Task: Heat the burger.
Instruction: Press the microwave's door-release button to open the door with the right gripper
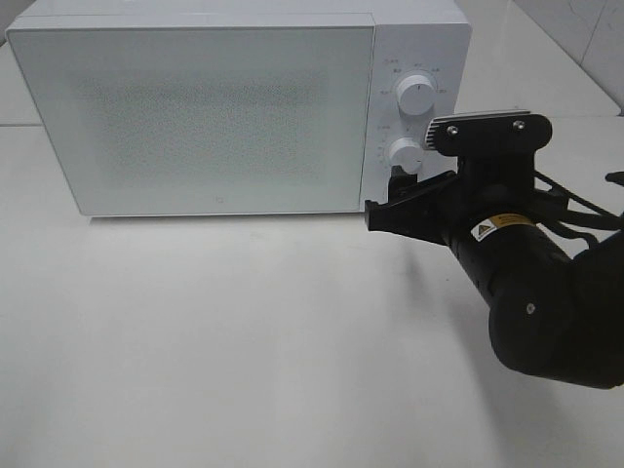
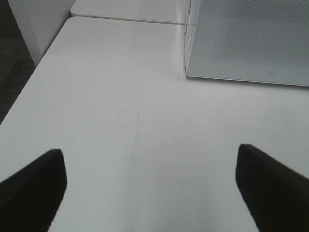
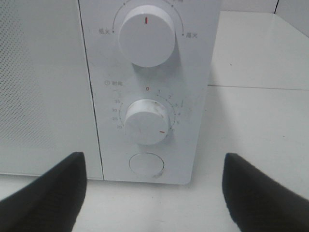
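Observation:
The burger shows in no view. The white microwave [image 1: 195,107] stands at the back of the table with its door shut. My right gripper [image 1: 392,200] hovers open just in front of its control panel, level with the lower timer knob [image 3: 146,122] and the round door button [image 3: 147,164]; nothing is between its fingers [image 3: 53,193]. The timer knob's red mark points down to the right, off the zero. Over the bare table to the left of the microwave [image 2: 251,43], my left gripper [image 2: 149,150] hangs open and empty; the exterior high view does not show it.
The upper power knob [image 3: 146,35] has its red mark straight up. The white table [image 1: 244,341] spreads wide in front of the microwave. The table's left edge [image 2: 29,87] drops to a dark floor, and a seam joins a second tabletop [image 2: 130,12] behind.

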Motion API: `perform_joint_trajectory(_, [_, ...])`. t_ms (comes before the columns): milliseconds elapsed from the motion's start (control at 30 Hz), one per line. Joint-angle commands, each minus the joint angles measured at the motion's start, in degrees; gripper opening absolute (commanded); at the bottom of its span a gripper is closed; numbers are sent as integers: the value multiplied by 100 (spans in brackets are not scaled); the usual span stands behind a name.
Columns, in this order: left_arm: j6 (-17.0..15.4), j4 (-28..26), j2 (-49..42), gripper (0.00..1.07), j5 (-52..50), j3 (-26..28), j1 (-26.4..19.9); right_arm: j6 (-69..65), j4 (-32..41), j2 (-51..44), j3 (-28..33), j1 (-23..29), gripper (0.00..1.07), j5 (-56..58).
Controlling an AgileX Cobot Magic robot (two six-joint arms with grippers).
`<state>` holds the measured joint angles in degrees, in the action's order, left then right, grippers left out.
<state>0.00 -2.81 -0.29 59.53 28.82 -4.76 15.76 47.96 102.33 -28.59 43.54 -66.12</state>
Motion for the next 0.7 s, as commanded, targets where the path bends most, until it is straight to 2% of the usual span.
perform_joint_trajectory(33, [0, -17, -109, 87, -11, -23, 23, -46, 23, 126, -115, 17, 75, 195])
perform_joint_trajectory(467, [0, -17, -109, 87, -11, -23, 23, -401, 23, 132, -115, 17, 75, 332])
perform_joint_trajectory(533, [0, -17, -109, 87, -11, -23, 23, -693, 23, 132, -115, 17, 75, 361])
perform_joint_trajectory(633, [0, -17, -109, 87, -11, -23, 23, -2172, 23, 132, -115, 17, 74, 361])
perform_joint_trajectory(700, [0, -17, -109, 87, -11, -23, 23, -2550, 23, 132, -115, 17, 73, 361])
